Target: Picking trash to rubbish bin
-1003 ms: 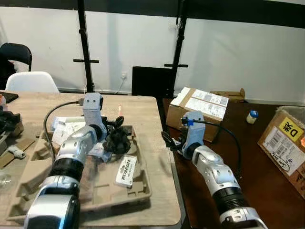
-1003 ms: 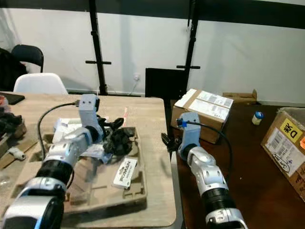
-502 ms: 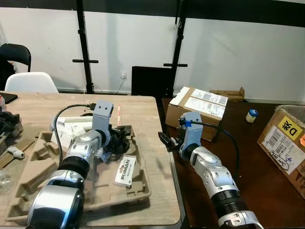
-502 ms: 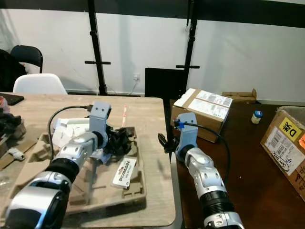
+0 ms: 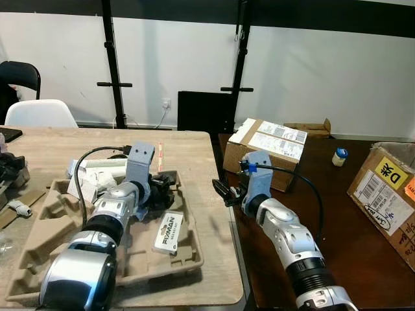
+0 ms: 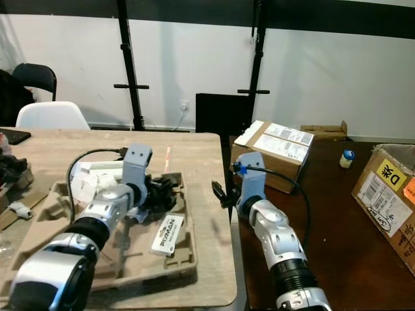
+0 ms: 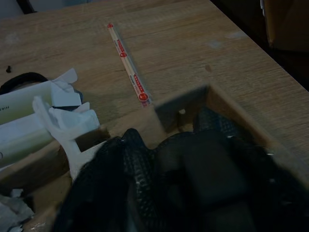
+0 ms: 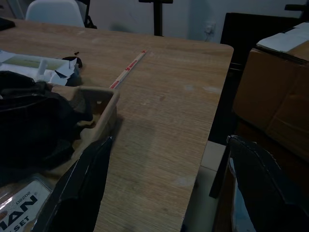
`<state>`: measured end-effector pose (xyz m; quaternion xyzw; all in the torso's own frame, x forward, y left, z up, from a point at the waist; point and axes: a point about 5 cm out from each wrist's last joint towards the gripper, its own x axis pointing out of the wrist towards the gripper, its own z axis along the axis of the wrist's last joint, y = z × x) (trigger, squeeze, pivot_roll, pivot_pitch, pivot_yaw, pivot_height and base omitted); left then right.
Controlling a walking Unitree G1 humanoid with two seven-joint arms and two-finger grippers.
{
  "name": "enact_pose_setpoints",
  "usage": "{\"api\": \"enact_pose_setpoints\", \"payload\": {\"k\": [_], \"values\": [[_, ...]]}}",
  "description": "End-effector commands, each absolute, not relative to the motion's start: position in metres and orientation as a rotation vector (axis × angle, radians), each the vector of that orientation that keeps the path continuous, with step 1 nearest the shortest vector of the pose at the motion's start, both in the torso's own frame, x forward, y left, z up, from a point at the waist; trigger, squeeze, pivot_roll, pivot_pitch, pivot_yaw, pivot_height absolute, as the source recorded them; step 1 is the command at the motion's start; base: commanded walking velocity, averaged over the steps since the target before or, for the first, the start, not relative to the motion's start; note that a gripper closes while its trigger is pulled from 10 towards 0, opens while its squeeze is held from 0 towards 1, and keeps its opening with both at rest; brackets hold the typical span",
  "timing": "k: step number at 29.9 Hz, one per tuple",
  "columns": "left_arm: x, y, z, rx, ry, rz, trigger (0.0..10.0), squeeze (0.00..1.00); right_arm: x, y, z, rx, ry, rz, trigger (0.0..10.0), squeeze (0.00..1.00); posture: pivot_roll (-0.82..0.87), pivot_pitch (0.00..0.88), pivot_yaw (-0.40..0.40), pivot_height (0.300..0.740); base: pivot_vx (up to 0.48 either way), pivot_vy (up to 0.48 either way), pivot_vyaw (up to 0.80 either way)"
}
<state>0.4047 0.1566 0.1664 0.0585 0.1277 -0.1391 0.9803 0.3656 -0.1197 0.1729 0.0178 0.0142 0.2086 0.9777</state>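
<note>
Over the last second the left arm has swung its wrist in toward the tray's far right corner, so the left gripper (image 5: 162, 191) now sits lower and further right than before, pressed into the black crumpled trash (image 5: 157, 194) there; the right arm has eased slightly nearer the table edge. The black trash lies in the far right pocket of the moulded cardboard tray (image 5: 194, 249), which rests on the light wooden table (image 5: 188, 146). From the left wrist, the two black fingers (image 7: 212, 169) run straight into the dark wad and merge with it, so I cannot tell how wide they stand or whether they have hold of it; the trash is right at and around the fingertips. Just beside it, toward the robot, a flat white packet (image 5: 169, 231) with printed lettering lies in the tray. Crumpled white paper and a white box (image 5: 97, 173) sit at the tray's far left side, and a thin red-and-white stick (image 5: 160, 157) lies on the bare table beyond the tray.

The right gripper (image 5: 220, 192) hangs at the table's right edge, well apart from the trash; its two fingers (image 8: 82, 188) are spread wide with nothing between them. To the right stand a cardboard box (image 5: 266, 150) and a small white bottle (image 5: 337, 157) on a dark brown surface (image 5: 363, 240)
</note>
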Motion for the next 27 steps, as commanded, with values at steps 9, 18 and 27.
{"api": "enact_pose_setpoints", "payload": {"k": [9,18,27], "values": [[0.397,0.156,0.142,0.135,0.349,-0.286,0.0,0.00,0.364,-0.123,0.169,0.026,0.053,0.411,10.0,0.00,0.03,0.053,-0.017,0.740,0.000,0.000,0.00],[0.396,0.154,0.141,0.115,0.343,-0.323,0.0,0.00,0.358,-0.119,0.160,-0.018,0.124,0.529,10.0,0.00,0.04,0.053,-0.016,0.740,0.000,0.000,0.00],[0.399,0.159,0.151,0.103,0.304,-0.318,0.0,0.00,0.335,-0.106,0.167,-0.040,0.130,0.871,10.0,0.00,0.04,0.052,-0.015,0.740,0.000,0.000,0.00]]}}
